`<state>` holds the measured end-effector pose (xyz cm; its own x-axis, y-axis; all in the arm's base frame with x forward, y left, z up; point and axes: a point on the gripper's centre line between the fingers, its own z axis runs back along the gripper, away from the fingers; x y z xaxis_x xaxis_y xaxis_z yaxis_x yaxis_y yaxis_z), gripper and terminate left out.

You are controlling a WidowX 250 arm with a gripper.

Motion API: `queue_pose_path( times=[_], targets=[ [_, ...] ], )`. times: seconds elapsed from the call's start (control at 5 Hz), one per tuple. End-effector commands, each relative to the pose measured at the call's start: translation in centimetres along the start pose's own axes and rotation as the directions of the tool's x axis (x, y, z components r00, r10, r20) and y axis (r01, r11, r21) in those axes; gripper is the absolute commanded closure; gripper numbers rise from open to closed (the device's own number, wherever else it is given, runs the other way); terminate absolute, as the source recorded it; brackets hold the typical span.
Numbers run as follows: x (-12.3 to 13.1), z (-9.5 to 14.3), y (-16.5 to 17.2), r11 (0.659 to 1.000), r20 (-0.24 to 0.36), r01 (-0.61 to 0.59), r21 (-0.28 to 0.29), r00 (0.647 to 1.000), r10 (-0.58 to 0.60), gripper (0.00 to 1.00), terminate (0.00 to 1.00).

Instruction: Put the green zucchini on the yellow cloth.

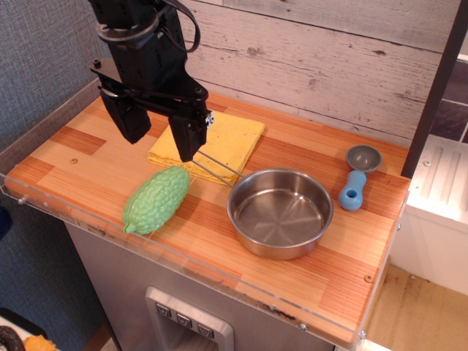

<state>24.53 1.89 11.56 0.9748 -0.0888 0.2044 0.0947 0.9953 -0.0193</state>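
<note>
The black claw (159, 139) hangs with its two fingers spread wide and nothing between them, above the left part of the wooden worktop (95, 157). Its right finger stands in front of the near left edge of the yellow cloth (219, 135), which lies flat towards the far side. The green zucchini (155, 199) lies on the bare worktop near the front left edge, just in front of the cloth and below the claw, apart from both fingers. To its right sits a steel pan (280, 212), its wire handle reaching towards the cloth. A blue scoop (357, 179) lies right of the pan. No readable writing shows anywhere.
</note>
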Motion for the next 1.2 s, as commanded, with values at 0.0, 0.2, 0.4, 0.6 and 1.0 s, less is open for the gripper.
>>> queue_pose_path(
  times=[0.0,0.2,0.4,0.6,1.0],
  targets=[
    [0.0,0.0,0.0,1.0,0.0,0.0,0.0,1.0,0.0,0.0,0.0],
    [-0.8,-1.1,1.0,1.0,0.007,-0.008,0.026,1.0,0.008,0.0,0.0],
    [-1.7,-3.3,2.5,1.0,-0.035,-0.004,0.003,0.999,0.004,0.0,0.0],
    [-2.5,-4.6,3.8,0.999,-0.105,-0.001,0.034,0.994,0.005,0.0,0.0],
    [-2.0,-7.1,3.5,1.0,-0.125,0.006,0.029,0.992,-0.003,0.0,0.0]
  ],
)
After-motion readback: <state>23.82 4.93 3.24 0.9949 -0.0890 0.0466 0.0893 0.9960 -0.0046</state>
